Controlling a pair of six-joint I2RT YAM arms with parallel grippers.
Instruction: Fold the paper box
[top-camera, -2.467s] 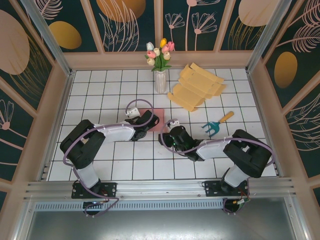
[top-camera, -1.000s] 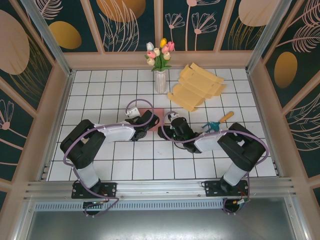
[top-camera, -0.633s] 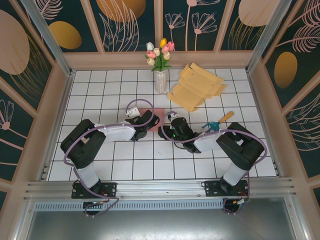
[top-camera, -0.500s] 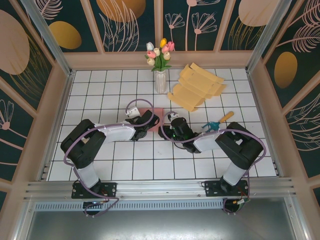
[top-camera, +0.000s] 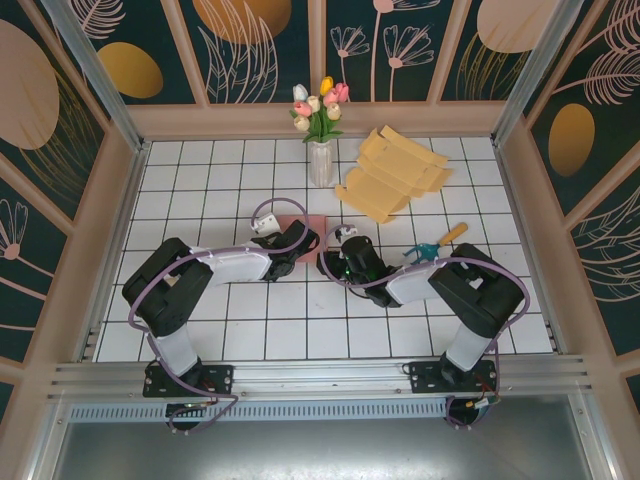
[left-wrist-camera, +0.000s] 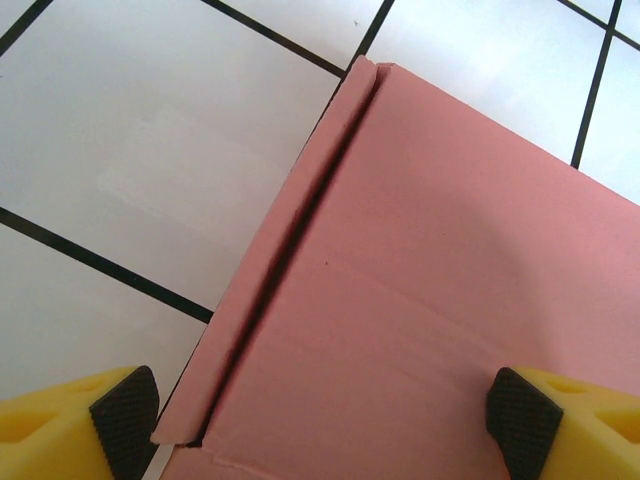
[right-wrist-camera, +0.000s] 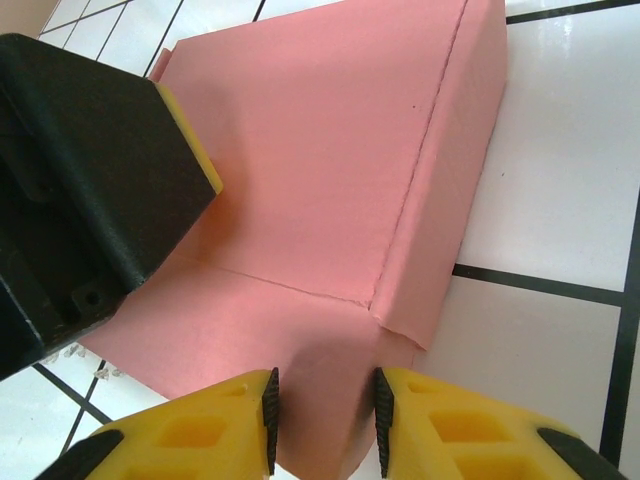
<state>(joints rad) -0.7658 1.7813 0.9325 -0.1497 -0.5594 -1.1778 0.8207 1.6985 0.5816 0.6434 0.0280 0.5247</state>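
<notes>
The pink paper box (top-camera: 312, 226) lies on the tiles just in front of the vase of tulips (top-camera: 321, 160), toward the arms. The right gripper (right-wrist-camera: 322, 420) pinches the box's near edge between its narrowed fingers. The left gripper (left-wrist-camera: 320, 415) hovers over the box, jaws spread wide. Yellow cardboard sheets (top-camera: 395, 175) lie right of the vase.

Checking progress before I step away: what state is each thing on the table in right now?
Pink paper box: partly folded, one edge flap turned up.
Left pincer: open over the box.
Right pincer: shut on a box flap.
Yellow cardboard: flat, unfolded.
Vase: upright.
</notes>
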